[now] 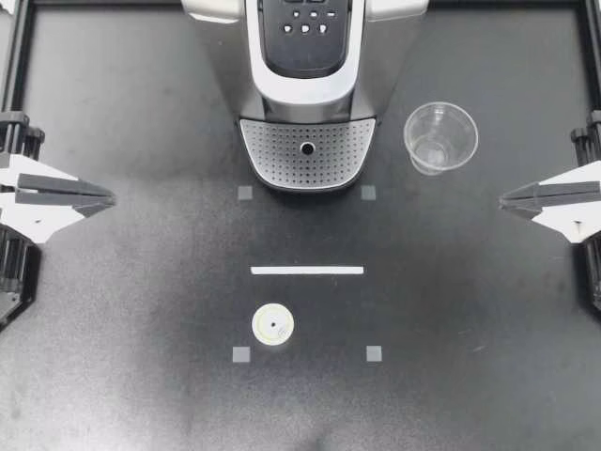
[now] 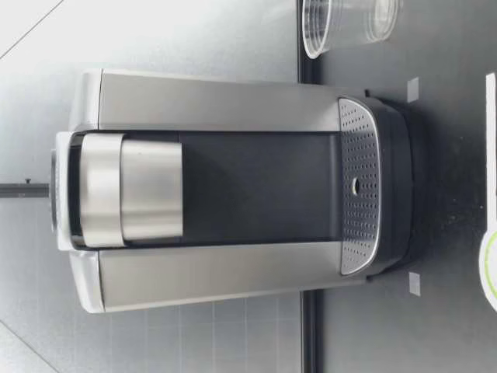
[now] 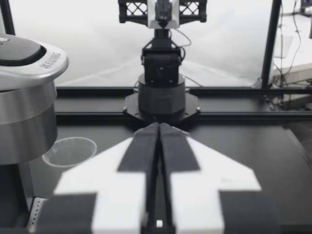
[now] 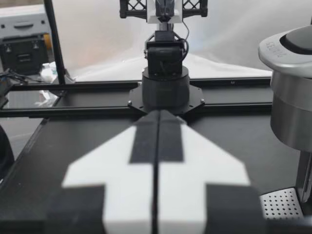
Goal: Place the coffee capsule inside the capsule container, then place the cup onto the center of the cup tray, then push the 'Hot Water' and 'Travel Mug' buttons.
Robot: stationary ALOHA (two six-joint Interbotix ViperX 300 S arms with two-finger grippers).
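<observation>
- One coffee capsule (image 1: 272,326) sits flat face up nearest the worktop's (image 1: 141,395) front edge, a little left of its middle.
- Four grey squares (image 1: 241,354) mark the worktop. Two flank the capsule and two lie just in front of the machine.
- One white strip (image 1: 307,271) lies between those pairs.
- There are two arms. My left end effector (image 1: 109,199) is at the left edge and my right end effector (image 1: 505,199) at the right edge, each with its fingers pressed together.
- One perforated cup tray (image 1: 282,160) juts from the machine's base.
- One clear cup (image 1: 439,137) stands upright just right of the tray, apart from it.
- One coffee machine (image 1: 307,56) stands at the far edge.
</observation>
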